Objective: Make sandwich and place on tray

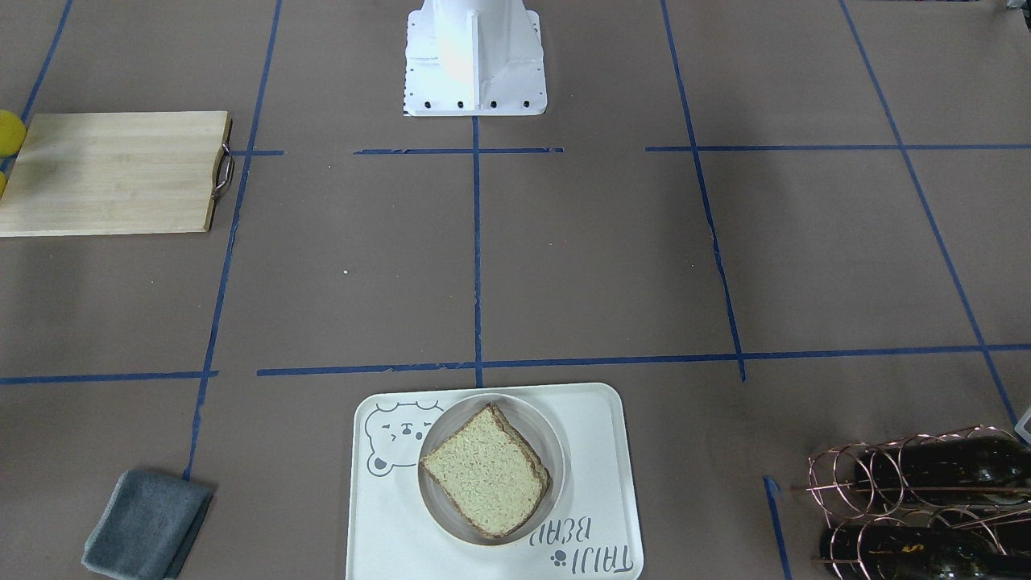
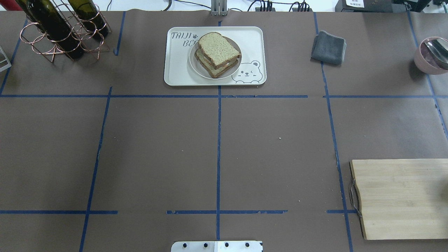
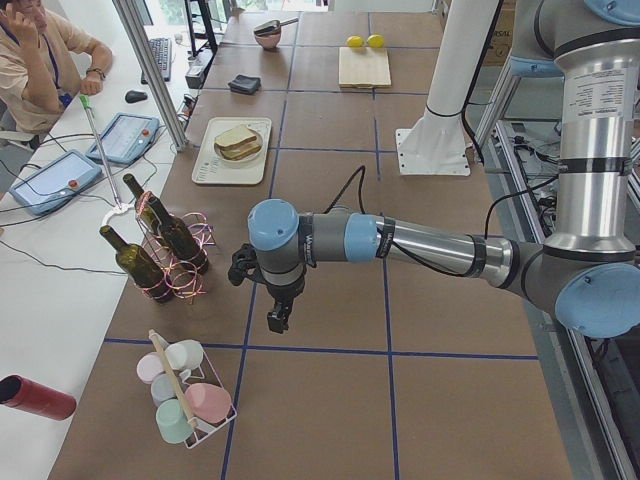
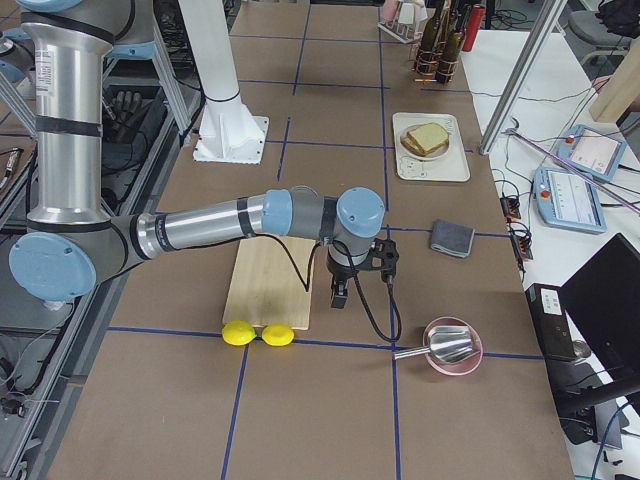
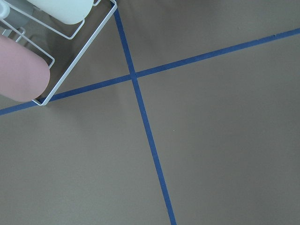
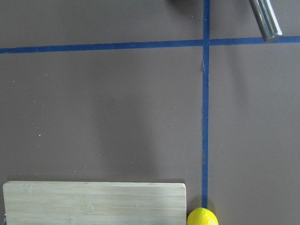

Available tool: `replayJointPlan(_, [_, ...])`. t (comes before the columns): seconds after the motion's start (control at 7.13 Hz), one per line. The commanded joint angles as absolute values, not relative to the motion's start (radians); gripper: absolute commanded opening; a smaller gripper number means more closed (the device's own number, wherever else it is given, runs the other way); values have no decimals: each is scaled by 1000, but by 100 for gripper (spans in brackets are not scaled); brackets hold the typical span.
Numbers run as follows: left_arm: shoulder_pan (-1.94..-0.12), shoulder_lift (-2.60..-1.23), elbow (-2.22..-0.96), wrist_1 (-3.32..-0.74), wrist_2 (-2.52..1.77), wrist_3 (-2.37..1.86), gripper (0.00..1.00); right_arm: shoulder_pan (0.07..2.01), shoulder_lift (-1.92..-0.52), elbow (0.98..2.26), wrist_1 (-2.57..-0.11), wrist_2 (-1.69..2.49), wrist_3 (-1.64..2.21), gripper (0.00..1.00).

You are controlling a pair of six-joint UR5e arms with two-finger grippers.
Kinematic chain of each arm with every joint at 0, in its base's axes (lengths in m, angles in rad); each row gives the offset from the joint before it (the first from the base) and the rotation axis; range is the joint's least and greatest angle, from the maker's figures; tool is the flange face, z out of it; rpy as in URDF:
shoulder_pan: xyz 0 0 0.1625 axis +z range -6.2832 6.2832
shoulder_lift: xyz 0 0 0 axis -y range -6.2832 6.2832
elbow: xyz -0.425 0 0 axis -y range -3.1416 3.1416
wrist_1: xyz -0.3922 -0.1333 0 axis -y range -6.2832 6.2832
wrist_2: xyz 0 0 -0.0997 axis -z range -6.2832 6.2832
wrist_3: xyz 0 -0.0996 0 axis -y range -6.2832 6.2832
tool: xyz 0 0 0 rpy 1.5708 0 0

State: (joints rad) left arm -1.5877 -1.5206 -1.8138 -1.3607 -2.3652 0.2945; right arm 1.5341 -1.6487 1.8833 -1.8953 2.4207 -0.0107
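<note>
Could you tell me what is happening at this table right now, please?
The sandwich sits assembled on its white plate, and the plate rests on the tray at the table's far side from the robot. Neither arm is touching it: the left tool hangs over bare table near the bottle rack, and the right tool hangs beside the cutting board at the other end. Whether either tool is open or shut cannot be told from the side views. The job looks done.
</note>
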Motion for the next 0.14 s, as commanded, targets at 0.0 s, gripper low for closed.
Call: replayJointPlan(0.0, [-1588,-1522,-1813,-1362,-2365,295,100,1532,-1649,1881,-1896,2421,-12,100])
